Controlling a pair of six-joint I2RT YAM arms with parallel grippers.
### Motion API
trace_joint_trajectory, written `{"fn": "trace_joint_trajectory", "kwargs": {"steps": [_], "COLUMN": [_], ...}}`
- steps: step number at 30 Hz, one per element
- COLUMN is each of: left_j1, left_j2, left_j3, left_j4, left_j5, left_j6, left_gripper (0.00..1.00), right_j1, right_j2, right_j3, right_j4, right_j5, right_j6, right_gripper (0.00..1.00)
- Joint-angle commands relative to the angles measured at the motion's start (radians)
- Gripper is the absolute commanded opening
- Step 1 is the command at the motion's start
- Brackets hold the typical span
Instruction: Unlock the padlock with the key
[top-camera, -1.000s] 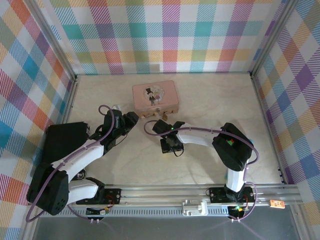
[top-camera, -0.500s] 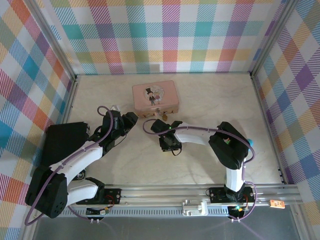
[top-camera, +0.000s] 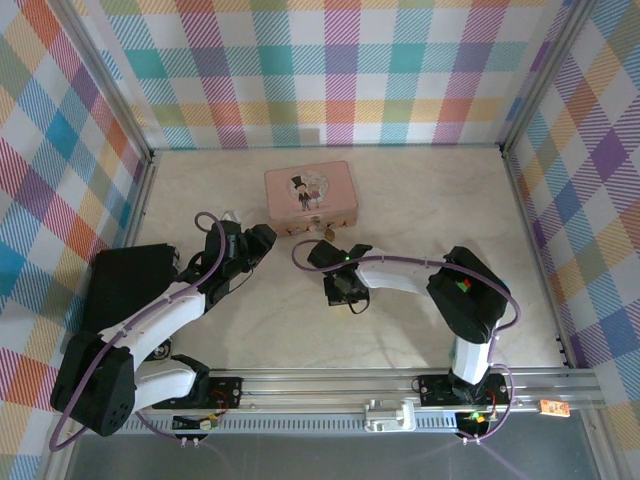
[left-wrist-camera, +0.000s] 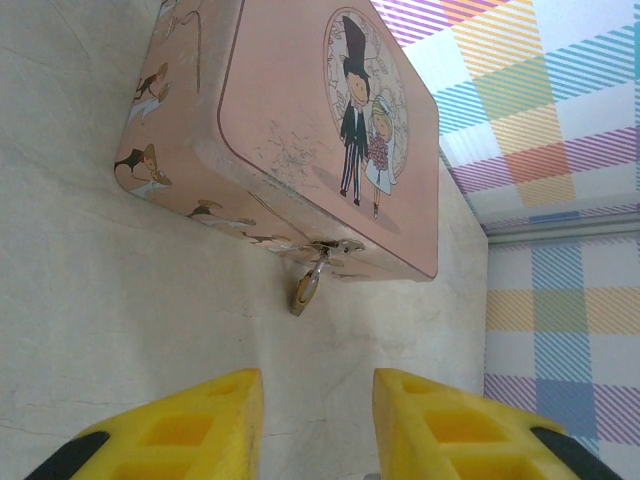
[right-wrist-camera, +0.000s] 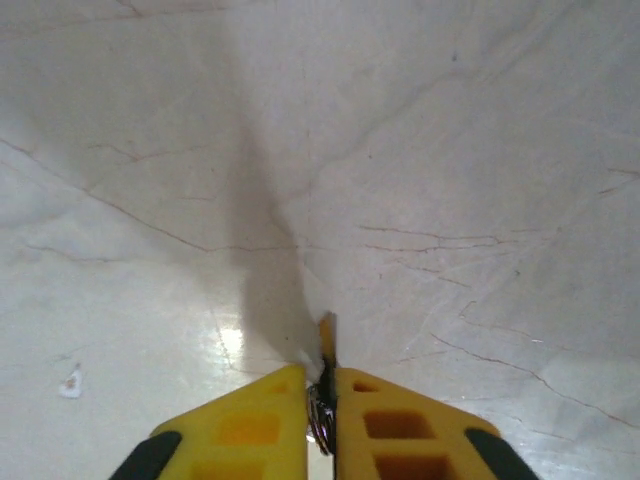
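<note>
Right gripper (right-wrist-camera: 319, 388) closed since a moment before, pinching the key (right-wrist-camera: 328, 338) just above the table (right-wrist-camera: 450, 150) | left gripper (left-wrist-camera: 316, 410) part-open, empty, facing the padlock (left-wrist-camera: 304, 290) hanging off the pink tin (left-wrist-camera: 290, 130) | key looked secured; carrying it to the lock likely next

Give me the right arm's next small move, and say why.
Probably raise the right gripper a little and carry it toward the padlock. It is shut on the key, whose tip sticks out past the fingertips, while the padlock hangs untouched from the pink tin's clasp, ahead of the open left gripper.
</note>
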Motion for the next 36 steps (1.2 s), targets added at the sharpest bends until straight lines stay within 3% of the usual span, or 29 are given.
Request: {"fn": "trace_joint_trajectory", "kwargs": {"steps": [1,8,13,19,22,29,36], "left_j1": [0.011,-0.006,-0.060,-0.121,-0.142,-0.165,-0.200], "left_j2": [-0.021,-0.013,0.011,0.077,0.127,0.179,0.216], "left_j3": [0.008,-0.008,-0.012,0.005,0.035,0.060,0.071], "left_j4": [0.016,0.069,0.138,0.280,0.372,0.626,0.711], "left_j5": [0.024,0.061,0.084,0.112,0.160,0.239,0.288], "left_j6": [-0.012,-0.039,-0.070,-0.133,-0.157,-0.143,-0.139], "left_gripper": [0.34,0.34,0.35,0.35,0.37,0.49,0.52], "right_j1": [-0.014,-0.125,-0.250,-0.396,-0.442,-0.507,-0.513], "right_j2": [-0.018,-0.145,-0.251,-0.371,-0.424,-0.443,-0.421], "right_j3": [-0.046,-0.139,-0.187,-0.241,-0.251,-0.167,-0.079], "right_j4": [0.022,0.190,0.320,0.500,0.550,0.447,0.340], "right_j5": [-0.048,-0.187,-0.451,-0.880,-1.032,-1.276,-1.345], "right_j6": [-0.003,-0.142,-0.239,-0.312,-0.361,-0.454,-0.518], "right_gripper": [0.02,0.00,0.00,0.00,0.00,0.00,0.00]}}
